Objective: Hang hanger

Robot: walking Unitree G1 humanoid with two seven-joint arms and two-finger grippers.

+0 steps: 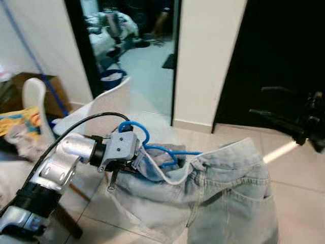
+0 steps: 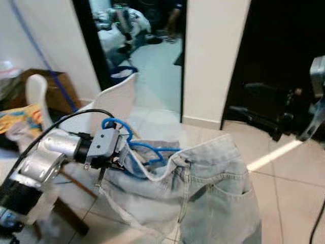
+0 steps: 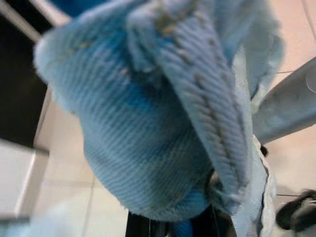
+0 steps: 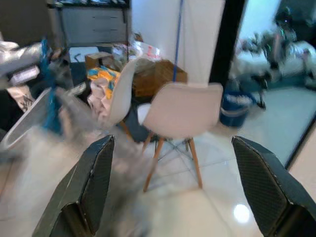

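Observation:
A pair of light blue jeans (image 1: pixel 228 193) hangs in the air from a blue hanger (image 1: pixel 155 149), whose hook (image 1: pixel 133 125) arcs over my left gripper. My left gripper (image 1: pixel 138 163) is shut on the hanger at the waistband, its fingers buried in denim. Close-up denim (image 3: pixel 148 113) covers the left wrist view. My right gripper (image 1: pixel 256 100) is raised at the right, in front of a dark doorway, apart from the jeans. It is open, and its two black fingers (image 4: pixel 91 182) stand wide apart with nothing between them.
Two white chairs (image 1: pixel 96 109) (image 1: pixel 33 101) stand at the left, near a cardboard box (image 1: pixel 15 91) and colourful clutter. A dark-framed opening (image 1: pixel 137 51) lies ahead, a white wall section (image 1: pixel 208 61) beside it, and a dark doorway (image 1: pixel 284 51) at the right. The floor is pale tile.

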